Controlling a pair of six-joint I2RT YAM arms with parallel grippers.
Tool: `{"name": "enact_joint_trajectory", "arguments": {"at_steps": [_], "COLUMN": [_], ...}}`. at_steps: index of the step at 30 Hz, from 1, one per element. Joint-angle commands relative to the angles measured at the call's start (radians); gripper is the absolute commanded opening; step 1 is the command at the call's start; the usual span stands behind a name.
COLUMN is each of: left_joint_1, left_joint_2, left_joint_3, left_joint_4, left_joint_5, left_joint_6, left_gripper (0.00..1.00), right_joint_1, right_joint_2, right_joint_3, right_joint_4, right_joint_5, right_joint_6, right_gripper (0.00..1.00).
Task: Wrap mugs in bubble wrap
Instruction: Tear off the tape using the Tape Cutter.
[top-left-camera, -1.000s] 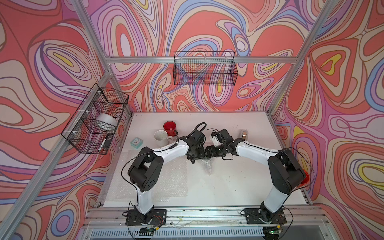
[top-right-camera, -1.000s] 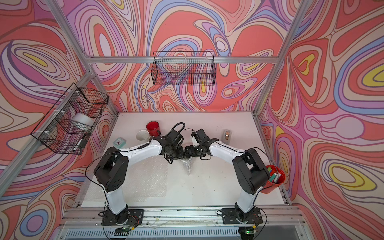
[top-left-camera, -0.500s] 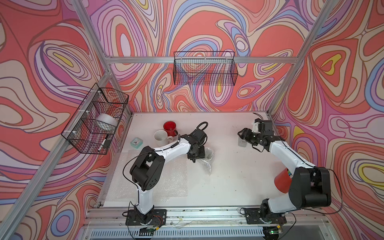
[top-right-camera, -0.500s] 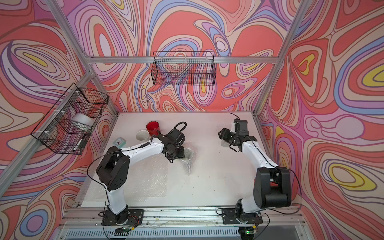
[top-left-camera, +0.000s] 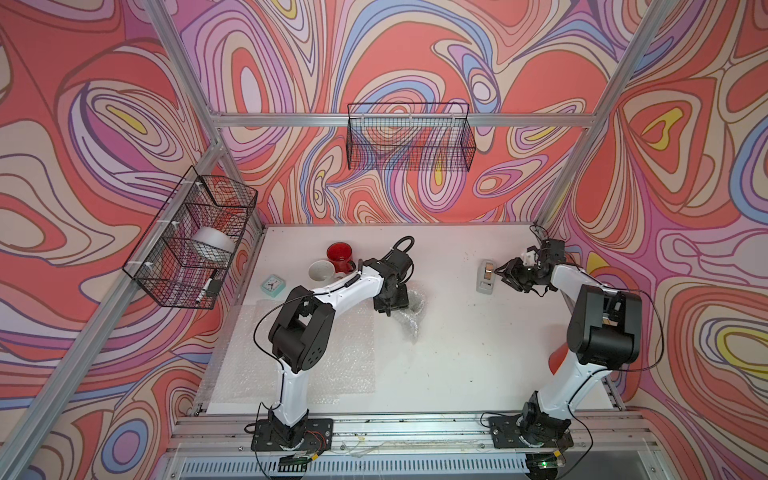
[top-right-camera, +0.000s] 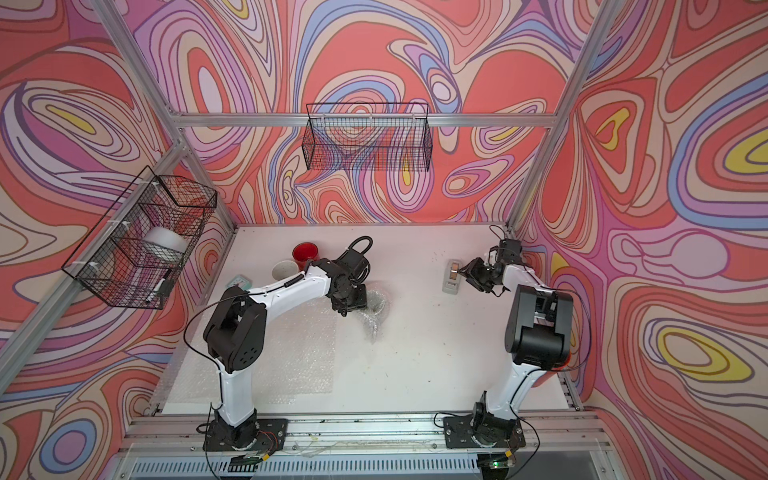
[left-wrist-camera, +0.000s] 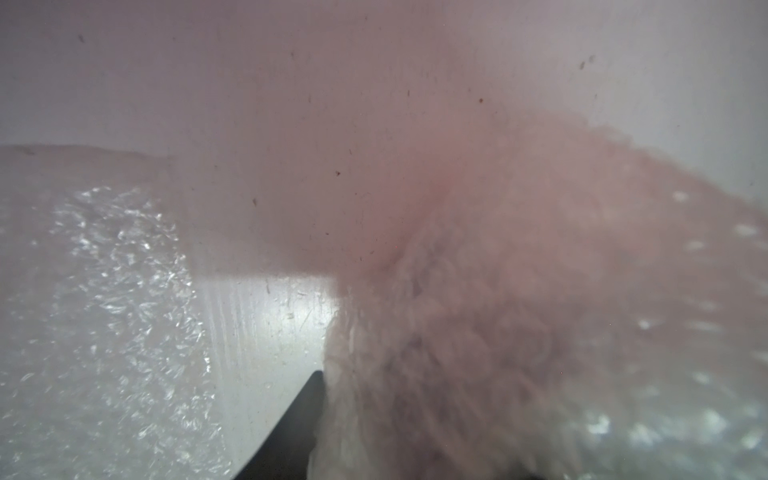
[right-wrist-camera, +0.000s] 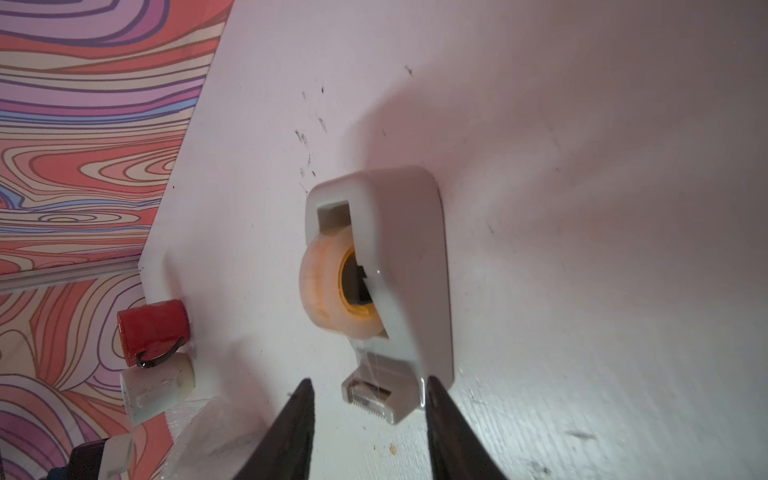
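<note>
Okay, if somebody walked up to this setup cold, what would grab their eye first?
Loud swirling red, pink and purple walls surround the white table. Mid-table the left hand grips a crumpled clear bubble-wrap bundle; at far right the part-open right hand hovers just right of a grey tape dispenser. A glossy red mug and white mug stand far left.

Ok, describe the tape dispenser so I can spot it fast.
Go to the right side of the table, toward the back. The tape dispenser sits there alone by the right gripper. It is a low grey block holding an amber-cored roll, unlike the round red mug far left.
</note>
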Motion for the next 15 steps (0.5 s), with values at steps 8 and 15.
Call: {"name": "enact_joint_trajectory", "arguments": {"at_steps": [8, 15], "left_joint_1": [0.009, 0.01], "left_joint_2": [0.03, 0.029], "left_joint_3": [-0.011, -0.012], "left_joint_4": [-0.054, -0.054], "left_joint_5": [-0.037, -0.034], "left_joint_6": [-0.023, -0.017], "left_gripper": [0.5, 0.5], "right_joint_1": [-0.002, -0.001], "right_joint_2": [0.085, 0.127], "right_joint_3": [0.039, 0.051], "right_joint_4": [0.0, 0.025], "right_joint_5": [-0.129, -0.183], "right_joint_6": [-0.035, -0.025], "right_gripper": [0.38, 0.36]}}
